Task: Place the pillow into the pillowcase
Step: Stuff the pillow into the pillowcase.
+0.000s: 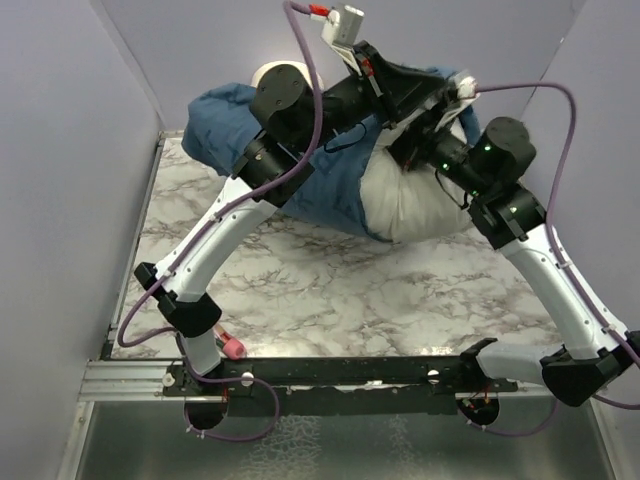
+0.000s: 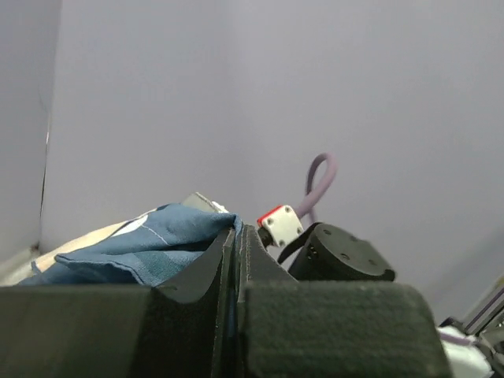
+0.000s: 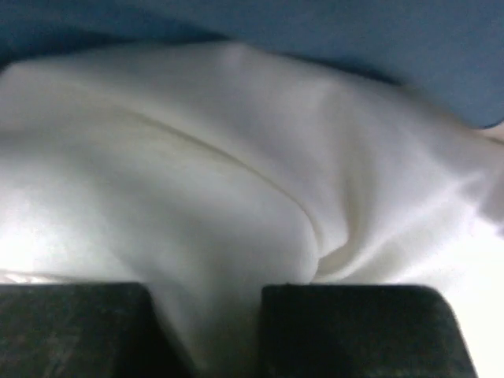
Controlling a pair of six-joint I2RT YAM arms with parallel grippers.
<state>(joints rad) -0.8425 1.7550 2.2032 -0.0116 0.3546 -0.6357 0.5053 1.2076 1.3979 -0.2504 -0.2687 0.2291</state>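
Note:
The blue pillowcase [image 1: 300, 185] is held up bunched over the back of the table. The white pillow [image 1: 410, 210] bulges out of its right end. My left gripper [image 1: 452, 86] is raised over that end, jaws shut on an edge of the blue cloth. In the left wrist view the pillowcase [image 2: 142, 244] runs into the closed left gripper [image 2: 239, 233]. My right gripper [image 1: 412, 142] presses into the pillow from the right. In the right wrist view a fold of the pillow [image 3: 197, 181] is pinched in the right gripper [image 3: 206, 331], with the pillowcase [image 3: 354, 39] above it.
A cream cylinder [image 1: 275, 72] pokes out behind the pillowcase at the back wall. Purple walls close in the marble table top [image 1: 330, 290] on three sides. A small red piece [image 1: 232, 347] lies by the left arm's base, next to the metal rail [image 1: 130, 378].

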